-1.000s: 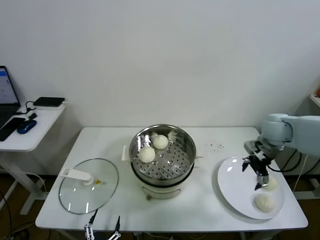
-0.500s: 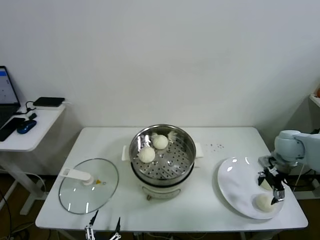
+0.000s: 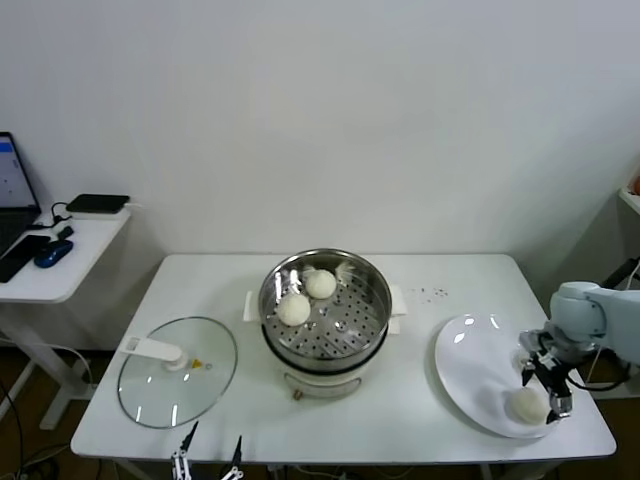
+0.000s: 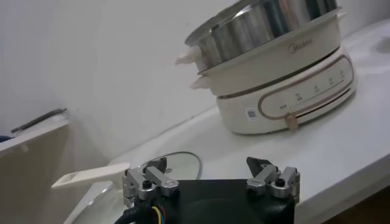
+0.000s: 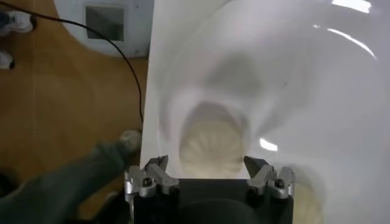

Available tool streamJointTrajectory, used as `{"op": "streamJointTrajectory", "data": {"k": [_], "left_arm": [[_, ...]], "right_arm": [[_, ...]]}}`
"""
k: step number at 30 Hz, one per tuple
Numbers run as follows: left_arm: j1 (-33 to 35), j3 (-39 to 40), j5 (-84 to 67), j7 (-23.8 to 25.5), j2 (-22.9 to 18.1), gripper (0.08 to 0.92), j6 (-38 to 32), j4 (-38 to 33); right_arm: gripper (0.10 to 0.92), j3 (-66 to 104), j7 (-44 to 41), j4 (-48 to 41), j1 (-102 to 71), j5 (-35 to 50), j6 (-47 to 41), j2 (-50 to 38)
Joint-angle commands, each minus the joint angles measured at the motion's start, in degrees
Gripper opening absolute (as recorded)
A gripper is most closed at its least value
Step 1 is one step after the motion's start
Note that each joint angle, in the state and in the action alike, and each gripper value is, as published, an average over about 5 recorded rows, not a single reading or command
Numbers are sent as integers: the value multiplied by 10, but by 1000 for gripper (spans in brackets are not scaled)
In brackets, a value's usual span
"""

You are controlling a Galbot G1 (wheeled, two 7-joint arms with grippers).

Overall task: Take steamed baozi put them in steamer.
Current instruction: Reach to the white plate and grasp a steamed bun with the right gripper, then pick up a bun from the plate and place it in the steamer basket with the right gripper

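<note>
My right gripper: fingers spread wide apart, nothing between them, poised directly over one steamed baozi. Baozi: cream-white, pleated top, resting on the white plate. A second baozi shows partly beside my gripper body. Desk edge under the plate; wooden floor and a black cable beyond.
</note>
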Motion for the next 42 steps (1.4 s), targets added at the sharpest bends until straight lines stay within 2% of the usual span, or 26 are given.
{"op": "streamJointTrajectory", "data": {"k": [1, 7, 9, 14, 19, 25, 31, 35, 42], "left_arm": [[-1, 1, 1, 0, -28, 823, 1, 1], [-1, 0, 1, -1, -28, 823, 0, 0], [-1, 0, 1, -1, -28, 823, 0, 1], [1, -1, 0, -2, -28, 823, 0, -2], [3, -1, 0, -2, -28, 823, 1, -7], [5, 1, 1, -1, -28, 823, 2, -13], [5, 0, 0, -1, -27, 823, 2, -15], [4, 0, -1, -1, -26, 823, 2, -15], [3, 0, -2, -2, -26, 823, 1, -11]], "right_arm": [[823, 64, 8, -34, -60, -13, 2, 0], [817, 63, 6, -25, -58, -13, 2, 0], [790, 61, 4, -19, -54, -12, 2, -2], [645, 39, 0, 1, -23, 2, 1, -4], [589, -9, -11, 21, 63, 27, 13, 10], [587, -75, -39, 55, 229, 88, 81, 80], [619, -46, -64, 69, 312, 127, 188, 161], [641, 9, -69, 88, 317, 106, 258, 194], [654, 78, -42, 134, 307, 72, 326, 242]]}}
